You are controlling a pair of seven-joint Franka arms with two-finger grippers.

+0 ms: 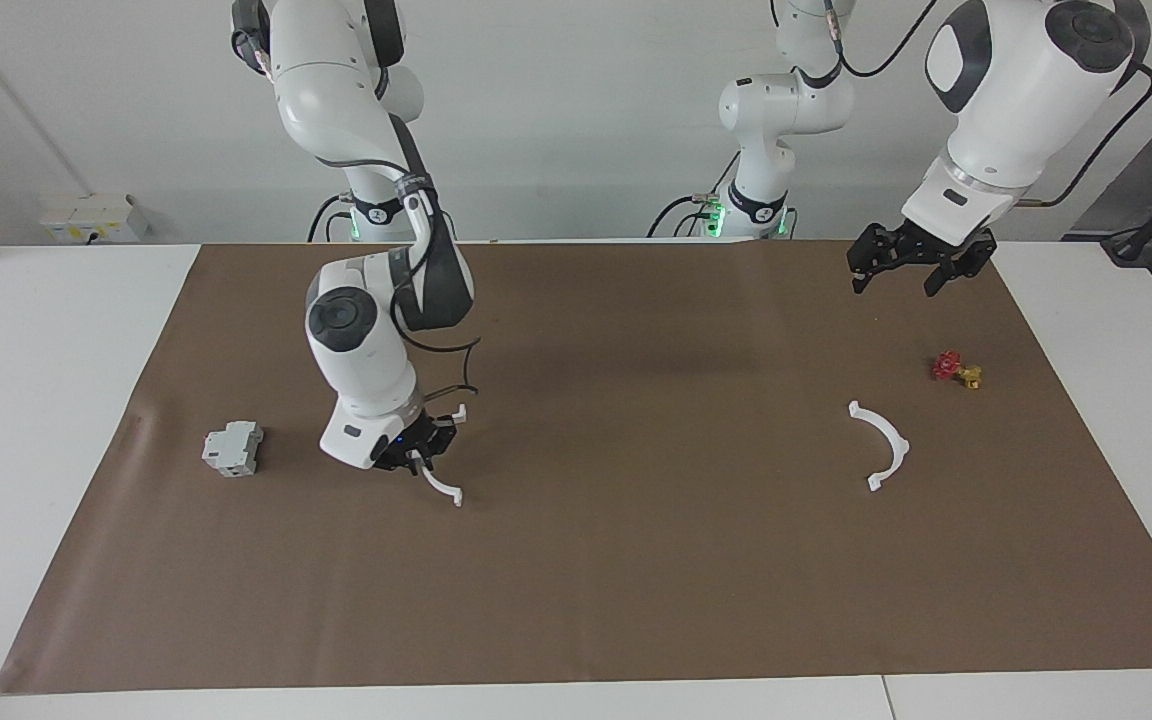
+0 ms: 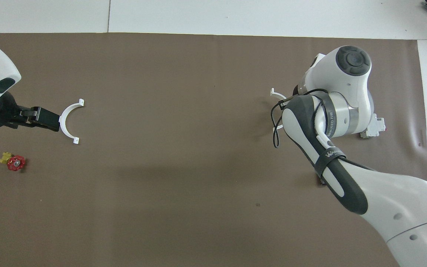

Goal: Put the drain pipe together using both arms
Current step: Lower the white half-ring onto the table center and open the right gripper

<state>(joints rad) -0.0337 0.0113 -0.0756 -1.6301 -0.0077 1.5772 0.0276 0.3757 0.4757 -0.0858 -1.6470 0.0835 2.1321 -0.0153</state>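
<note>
Right gripper [image 1: 420,452] clamps one white half-ring [image 1: 443,487], low over the brown mat [image 1: 576,600]. Second half-ring [image 1: 881,445] lies toward the left arm's end. Left gripper [image 1: 921,262] hangs above the mat, fingers spread. One grey block [image 1: 232,448], one red valve [image 1: 954,369].

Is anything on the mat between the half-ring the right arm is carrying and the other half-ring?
Nothing visible. The right pincer holds one thin white plastic half-ring; only bare brown mat lies between it and the other white half-ring. The small red and gold valve sits off that path, nearer the robots.
</note>
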